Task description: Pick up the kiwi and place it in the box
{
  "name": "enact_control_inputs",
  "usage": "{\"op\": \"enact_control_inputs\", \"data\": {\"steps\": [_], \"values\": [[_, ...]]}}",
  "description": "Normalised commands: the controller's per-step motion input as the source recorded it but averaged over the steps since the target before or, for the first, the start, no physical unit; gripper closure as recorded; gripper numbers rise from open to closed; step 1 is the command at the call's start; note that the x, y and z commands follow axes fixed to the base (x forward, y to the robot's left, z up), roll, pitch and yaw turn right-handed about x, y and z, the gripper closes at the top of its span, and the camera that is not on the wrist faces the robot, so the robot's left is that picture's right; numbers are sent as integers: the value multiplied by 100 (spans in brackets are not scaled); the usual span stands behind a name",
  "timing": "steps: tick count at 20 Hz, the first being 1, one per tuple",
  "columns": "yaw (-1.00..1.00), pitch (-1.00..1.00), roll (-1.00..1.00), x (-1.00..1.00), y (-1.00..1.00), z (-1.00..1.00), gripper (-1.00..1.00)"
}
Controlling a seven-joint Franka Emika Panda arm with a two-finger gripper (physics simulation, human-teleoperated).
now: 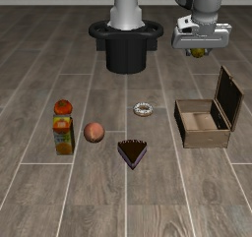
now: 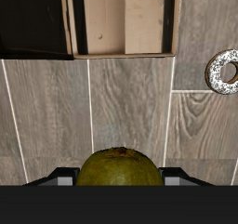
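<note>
My gripper (image 1: 198, 50) hangs high in the air, shut on the greenish-brown kiwi (image 1: 198, 53). In the wrist view the kiwi (image 2: 118, 165) bulges between the two fingertips of the gripper (image 2: 119, 177). The wooden box (image 1: 203, 135) stands on the floor at the exterior view's right, its lid (image 1: 229, 95) swung open and upright. Its open inside (image 2: 121, 19) lies below and ahead of my hand, with nothing in it.
A sprinkled donut (image 1: 144, 108) (image 2: 223, 72) lies on the wooden floor beside the box. A peach (image 1: 94, 133) and a juice bottle (image 1: 64, 133) sit toward the exterior view's left, and a chocolate cake slice near its middle. The robot's black base (image 1: 128, 44) stands behind.
</note>
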Motion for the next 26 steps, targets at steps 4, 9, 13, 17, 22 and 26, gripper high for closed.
{"op": "enact_control_inputs", "data": {"steps": [4, 9, 13, 17, 22, 26], "values": [[0, 0, 0, 100, 0, 0, 100], [0, 0, 0, 100, 0, 0, 100], [0, 0, 0, 100, 0, 0, 100], [0, 0, 0, 75, 0, 0, -100], [0, 0, 0, 0, 0, 0, -100], [0, 0, 0, 0, 0, 0, -100]]}}
